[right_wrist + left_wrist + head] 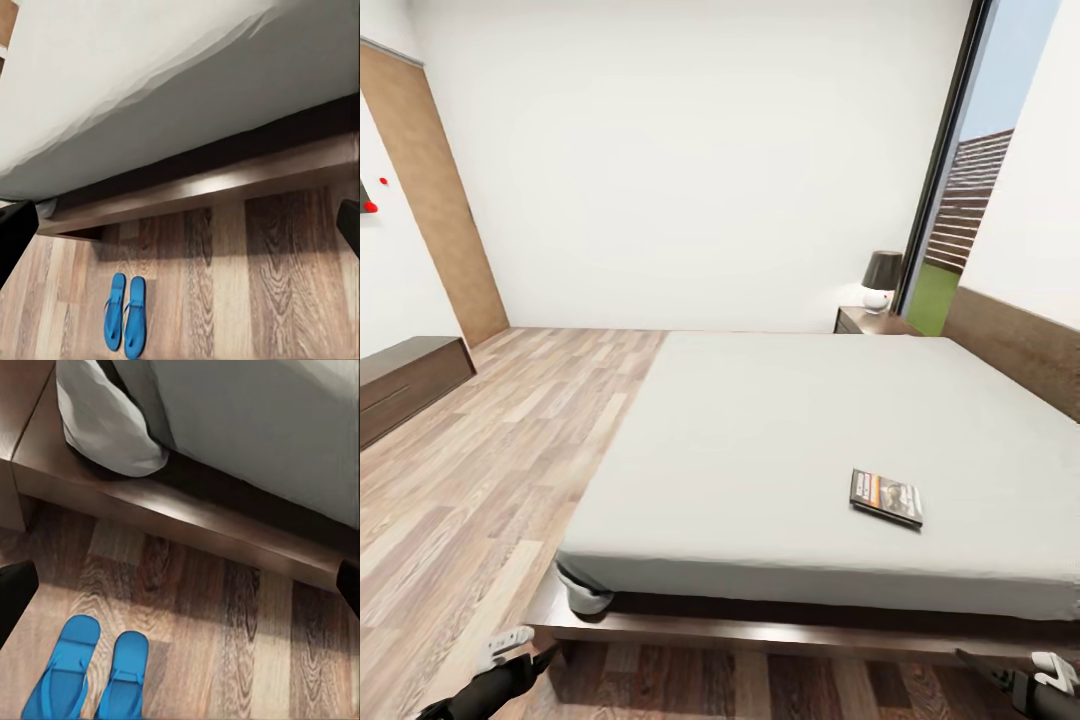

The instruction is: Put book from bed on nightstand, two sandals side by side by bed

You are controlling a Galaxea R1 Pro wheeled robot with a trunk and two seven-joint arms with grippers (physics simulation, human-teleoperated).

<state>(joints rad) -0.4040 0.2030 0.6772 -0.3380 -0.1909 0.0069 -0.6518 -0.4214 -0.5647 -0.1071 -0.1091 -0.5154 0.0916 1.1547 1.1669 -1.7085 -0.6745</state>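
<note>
- The left gripper (500, 648) and right gripper (1050, 672) are hanging low beside the bed (780, 440) frame's near edge.
- Both are holding nothing, with fingers (15, 592) spread wide apart.
- The book (886, 497) is lying flat on the bed.
- The sandals (124, 311) are sitting side by side on the floor (285, 285) near the bed.
- The nightstand (865, 321) is standing beside the bed's far corner.
</note>
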